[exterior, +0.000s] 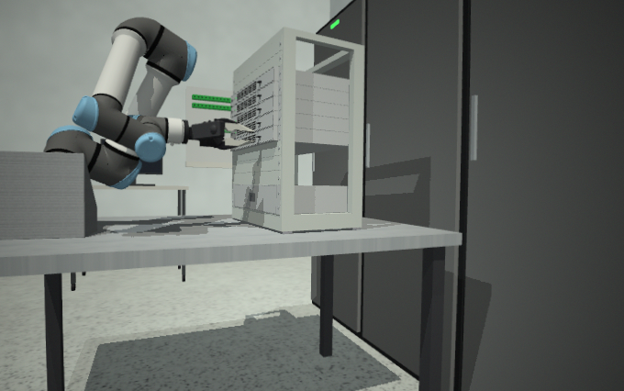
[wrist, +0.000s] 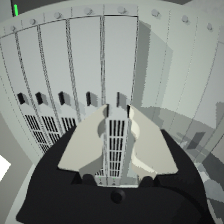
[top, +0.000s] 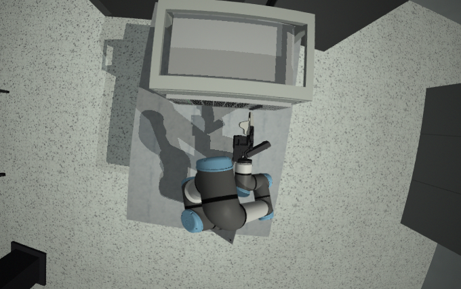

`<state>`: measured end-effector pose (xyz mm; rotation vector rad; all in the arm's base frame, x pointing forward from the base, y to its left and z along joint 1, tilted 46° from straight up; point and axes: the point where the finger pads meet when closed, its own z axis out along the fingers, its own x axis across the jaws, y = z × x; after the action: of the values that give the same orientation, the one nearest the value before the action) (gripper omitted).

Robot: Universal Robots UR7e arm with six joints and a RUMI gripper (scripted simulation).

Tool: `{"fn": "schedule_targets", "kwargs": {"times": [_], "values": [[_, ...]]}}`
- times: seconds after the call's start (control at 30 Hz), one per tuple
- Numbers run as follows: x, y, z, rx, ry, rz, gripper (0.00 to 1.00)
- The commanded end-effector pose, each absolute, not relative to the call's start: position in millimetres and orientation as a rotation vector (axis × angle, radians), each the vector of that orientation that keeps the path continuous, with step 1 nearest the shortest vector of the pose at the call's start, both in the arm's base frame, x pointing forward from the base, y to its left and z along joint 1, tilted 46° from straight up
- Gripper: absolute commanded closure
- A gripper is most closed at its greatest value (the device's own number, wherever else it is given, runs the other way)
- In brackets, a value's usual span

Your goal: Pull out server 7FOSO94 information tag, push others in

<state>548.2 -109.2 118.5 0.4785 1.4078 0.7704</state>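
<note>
"Speckled floor [top: 356,152] [exterior: 161,295] all around, and dark cabinets [top: 339,20] [exterior: 414,106] behind the rack [top: 234,83] [exterior: 287,138] [wrist: 170,20]. Where is the server with tag 7FOSO94?" asks the first.

"Somewhere among the five servers [top: 222,34] [exterior: 322,110] [wrist: 85,55] in the rack's upper part, presumably, but no printed service tag can be read," the second answers. "Each shows a small dark-ended piece on its front, too small to make out properly."

"And the fingers?"

"They are slightly parted, with nothing grasped. The gripper [top: 250,113] [exterior: 253,137] [wrist: 118,105] points at the front of the lowest server [exterior: 267,133] [wrist: 120,55] of the five, near its dark-ended piece [wrist: 119,99]. Whether a fingertip touches the front, the views do not settle."

"How does the rack stand?"

"Upright on the tabletop [top: 152,204] [exterior: 368,232], with plain panels [exterior: 255,170] below the servers and an open frame at the side."

"Farther out?"

"The arm [top: 221,204] [exterior: 110,69] bends high in front of the rack, near a grey block [exterior: 41,193] on the tabletop. Across the room, a second desk [exterior: 138,187] stands near a pale wall."
</note>
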Motion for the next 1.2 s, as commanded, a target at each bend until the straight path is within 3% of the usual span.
{"fn": "schedule_targets", "kwargs": {"times": [0.0, 1.17], "values": [[555.3, -108.7, 119.6, 0.479, 1.408, 0.769, 0.85], [560.4, -108.0, 120.3, 0.479, 1.408, 0.769, 0.85]]}}
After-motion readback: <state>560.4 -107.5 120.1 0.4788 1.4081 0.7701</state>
